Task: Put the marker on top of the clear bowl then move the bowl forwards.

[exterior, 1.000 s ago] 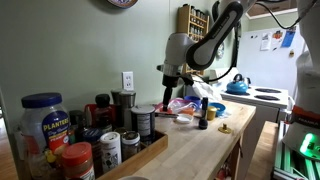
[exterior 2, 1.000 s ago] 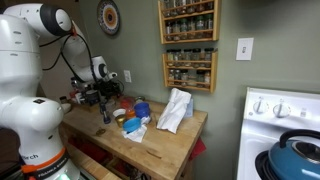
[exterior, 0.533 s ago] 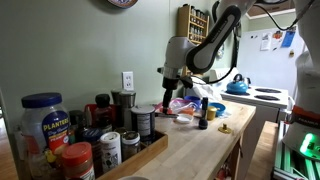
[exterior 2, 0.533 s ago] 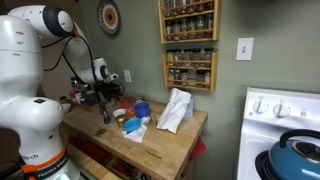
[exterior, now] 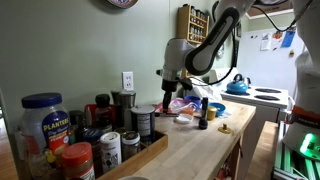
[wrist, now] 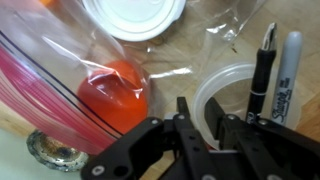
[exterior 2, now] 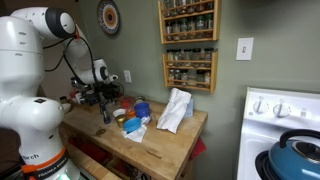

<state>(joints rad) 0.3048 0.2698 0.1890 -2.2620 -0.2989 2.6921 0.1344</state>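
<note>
Wrist view, desk inventory:
- Pens and markers: 2, comprising the black pen (wrist: 264, 60) and the grey marker (wrist: 291, 62), side by side at the right.
- Quantity of clear bowl (wrist: 201, 90): 1.
- Quantity of orange-red round item (wrist: 113, 92): 1.
- Quantity of white round lid (wrist: 128, 14): 1, far side.

Exterior view inventory:
- Spice racks: 2, comprising the upper rack (exterior 2: 188, 20) and the lower rack (exterior 2: 190, 70).
- Quantity of blue kettle (exterior 2: 296, 156): 1, near right.
- Quantity of wall clock (exterior 2: 108, 17): 1.

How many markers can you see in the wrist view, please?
1. A black pen lies against the clear bowl at its right rim. A grey marker lies beside it, further right. More may be hidden outside the frame.
</note>
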